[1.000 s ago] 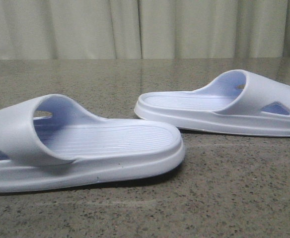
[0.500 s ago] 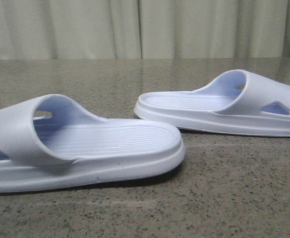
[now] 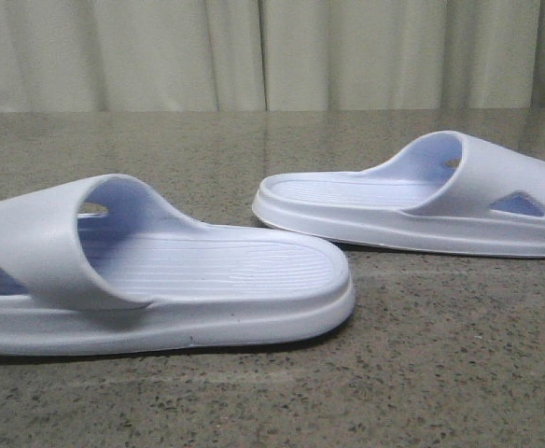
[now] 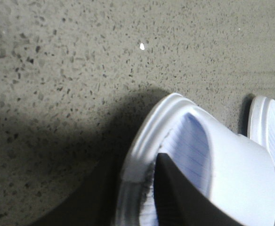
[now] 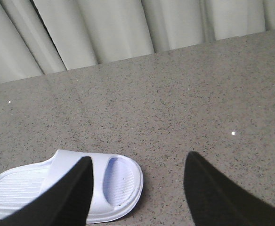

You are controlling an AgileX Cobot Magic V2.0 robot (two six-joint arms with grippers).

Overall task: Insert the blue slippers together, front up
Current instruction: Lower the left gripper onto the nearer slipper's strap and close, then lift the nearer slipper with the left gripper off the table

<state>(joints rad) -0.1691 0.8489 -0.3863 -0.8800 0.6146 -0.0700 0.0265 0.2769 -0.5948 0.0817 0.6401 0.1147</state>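
Observation:
Two pale blue slippers lie on the speckled table. The near slipper (image 3: 170,271) is at the left with its strap to the left; the far slipper (image 3: 412,201) lies at the right, strap to the right. My left gripper (image 4: 137,181) is shut on the near slipper (image 4: 236,174) at its side rim by the rounded end, with one black finger (image 4: 175,197) on the ribbed footbed. My right gripper (image 5: 138,160) hangs open over bare table, and the far slipper (image 5: 118,181) shows partly behind one finger. Neither gripper shows in the front view.
The grey speckled stone table (image 3: 440,355) runs back to a pale curtain (image 3: 272,51). The far slipper's end (image 4: 269,136) also shows in the left wrist view, just beyond the held one.
The near slipper has shifted slightly to the right and turned a little, its side cut-out now showing higher. The far slipper has not moved.

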